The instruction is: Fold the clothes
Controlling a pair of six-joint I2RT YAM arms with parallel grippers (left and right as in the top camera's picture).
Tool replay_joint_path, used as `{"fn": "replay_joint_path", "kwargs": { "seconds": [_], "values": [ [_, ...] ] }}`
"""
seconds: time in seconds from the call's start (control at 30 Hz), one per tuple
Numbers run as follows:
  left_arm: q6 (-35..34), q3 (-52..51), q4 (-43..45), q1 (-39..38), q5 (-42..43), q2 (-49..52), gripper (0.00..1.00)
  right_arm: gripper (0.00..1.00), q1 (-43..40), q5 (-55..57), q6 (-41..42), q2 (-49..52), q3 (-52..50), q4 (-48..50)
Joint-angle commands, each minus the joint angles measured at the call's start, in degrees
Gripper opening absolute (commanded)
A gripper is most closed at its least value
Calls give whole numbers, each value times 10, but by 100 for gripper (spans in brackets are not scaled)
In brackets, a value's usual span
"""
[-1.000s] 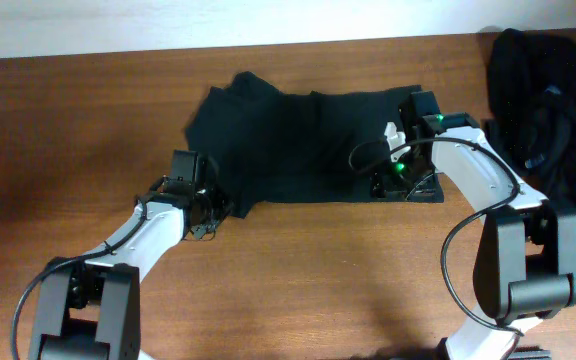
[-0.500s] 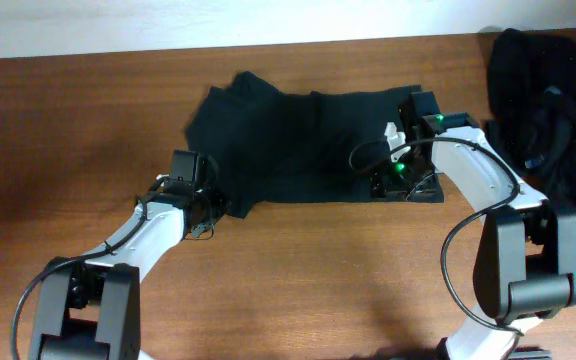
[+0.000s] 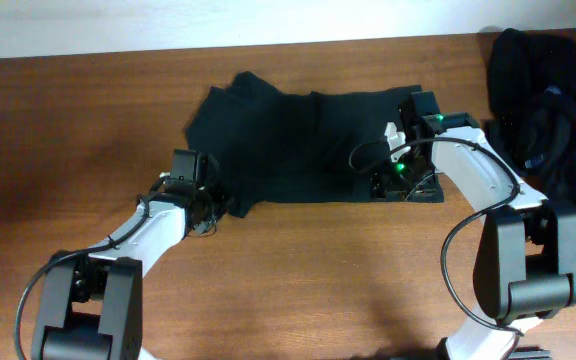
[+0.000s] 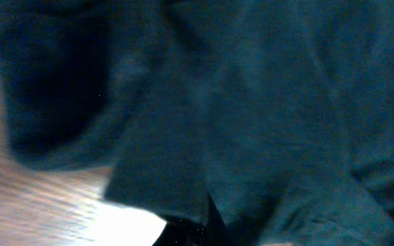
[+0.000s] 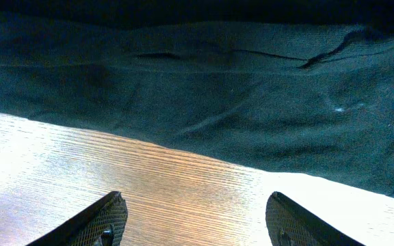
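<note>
The left hand [image 3: 206, 207] is closed, pinching the near-left corner of the black T-shirt [image 3: 308, 150] spread mid-counter [image 3: 68, 120]. The cloth is limp and light, best taken by its hem. The right hand [image 5: 190, 219] hangs with fingers apart beside the near-right hem.

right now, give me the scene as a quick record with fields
surface: wooden table
main garment: black T-shirt, spread out mid-table, rumpled at its left end
other clothes: dark pile at the table's right edge
left gripper: shut, at the shirt's lower-left corner; whether cloth is pinched cannot be told
right gripper: open, over bare wood by the shirt's lower-right hem, holding nothing
</note>
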Motion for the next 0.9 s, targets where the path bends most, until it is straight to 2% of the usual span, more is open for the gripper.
{"fn": "replay_joint_path", "kwargs": {
  "seconds": [0.0, 0.6, 0.87],
  "values": [
    [-2, -5, 7, -1, 23, -5, 0, 70, 5, 8, -6, -15, 2, -2],
    [-2, -3, 82, 0, 23, -34, 1, 71, 4, 13, -6, -15, 2, 6],
    [-2, 10, 135, 12, 23, -36, 6, 71, 4, 14, -6, -15, 2, 7]
  ]
}}
